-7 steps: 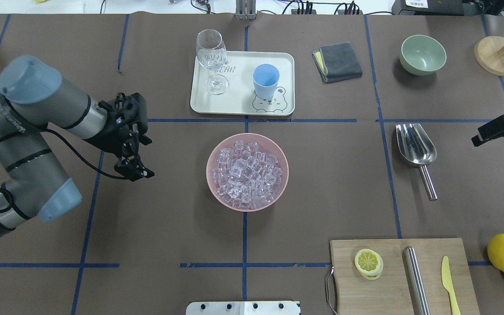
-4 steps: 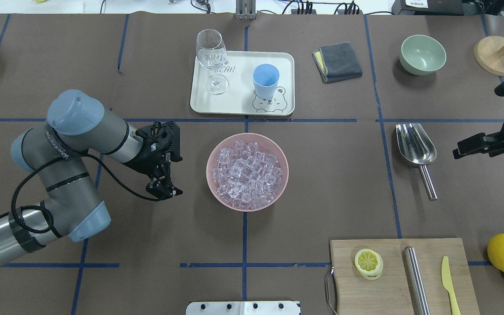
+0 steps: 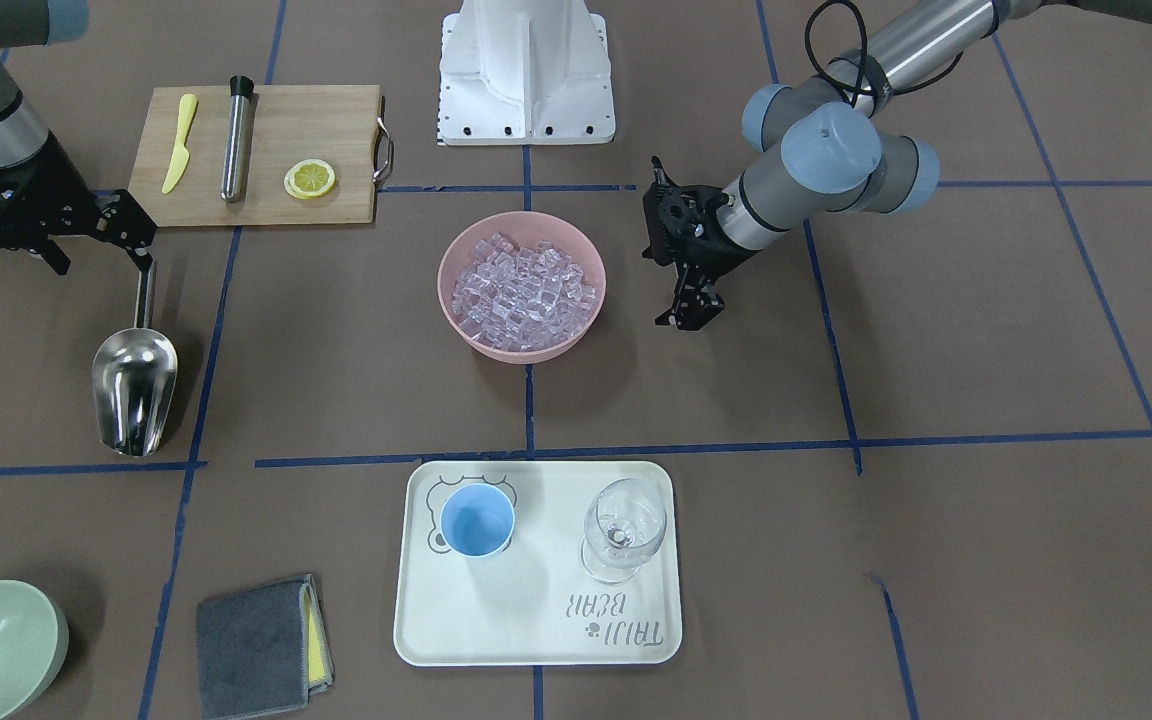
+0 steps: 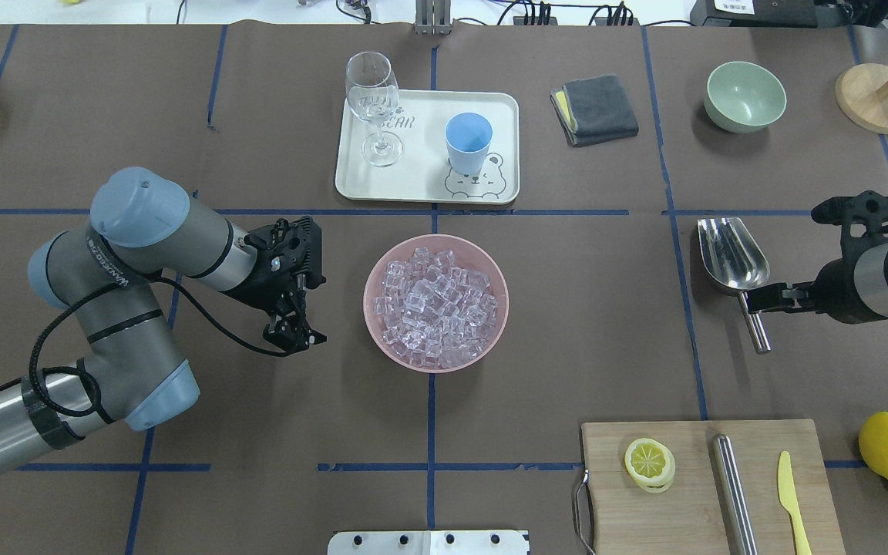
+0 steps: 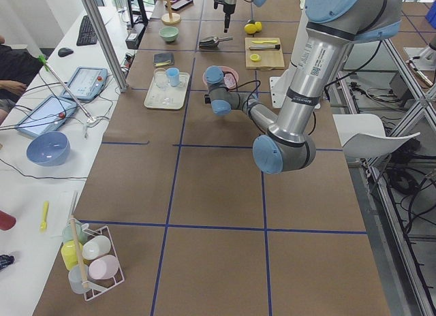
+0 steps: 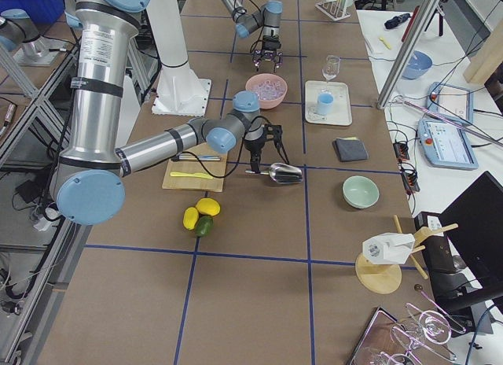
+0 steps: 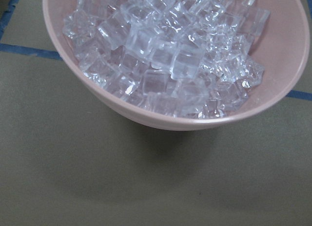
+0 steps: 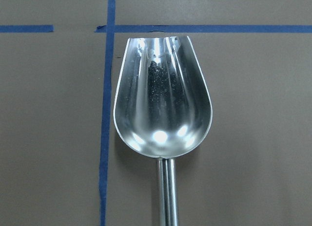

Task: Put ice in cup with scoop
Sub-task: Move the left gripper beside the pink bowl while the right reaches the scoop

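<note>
The ice (image 4: 435,303) fills a pink bowl (image 4: 376,266) at the table's middle; it also shows in the left wrist view (image 7: 165,55) and the front view (image 3: 521,285). The light-blue cup (image 4: 468,142) stands upright on a white tray (image 4: 421,185), also seen from the front (image 3: 477,521). The steel scoop (image 4: 733,254) lies flat on the table at the right, handle toward the robot (image 8: 163,104) (image 3: 134,385). My right gripper (image 4: 768,297) is open and hovers over the scoop's handle. My left gripper (image 4: 294,333) is open and empty, just left of the bowl.
A wine glass (image 4: 373,104) shares the tray. A grey cloth (image 4: 597,108), a green bowl (image 4: 745,95) and a wooden stand (image 4: 876,96) are at the back right. A cutting board (image 4: 691,493) with a lemon slice, steel cylinder and yellow knife is near right; lemons (image 4: 887,445) lie beside it.
My left arm swung right and stopped beside the pink bowl. My right arm came in from the right edge and moved over the scoop's handle.
</note>
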Available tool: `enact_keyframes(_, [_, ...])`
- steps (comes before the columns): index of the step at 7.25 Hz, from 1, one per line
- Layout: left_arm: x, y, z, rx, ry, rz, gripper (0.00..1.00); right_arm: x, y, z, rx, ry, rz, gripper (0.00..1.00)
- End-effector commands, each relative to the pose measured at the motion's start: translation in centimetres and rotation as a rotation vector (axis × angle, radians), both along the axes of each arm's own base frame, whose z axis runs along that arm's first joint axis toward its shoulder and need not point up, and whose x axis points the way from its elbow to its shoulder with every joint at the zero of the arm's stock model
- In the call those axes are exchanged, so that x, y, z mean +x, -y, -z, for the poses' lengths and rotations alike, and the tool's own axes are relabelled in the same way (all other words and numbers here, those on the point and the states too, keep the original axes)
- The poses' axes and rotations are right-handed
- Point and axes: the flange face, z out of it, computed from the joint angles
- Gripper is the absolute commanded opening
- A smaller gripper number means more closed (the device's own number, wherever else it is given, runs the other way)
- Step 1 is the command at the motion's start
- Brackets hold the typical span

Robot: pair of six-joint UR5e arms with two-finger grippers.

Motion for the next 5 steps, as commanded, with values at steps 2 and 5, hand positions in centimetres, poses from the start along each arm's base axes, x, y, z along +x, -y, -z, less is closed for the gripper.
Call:
enact_keyframes(2, [-0.2, 0.3, 0.3, 0.018, 0.002, 0.037, 1.00, -2.9, -2.5, -0.5, -0.010, -0.018, -0.091, 0.98])
enact_keyframes(5, [-0.2, 0.3, 0.4, 0.018, 0.000, 0.034, 1.00, -4.9, -3.7, -2.6, 0.005, -0.039, -0.115, 1.00])
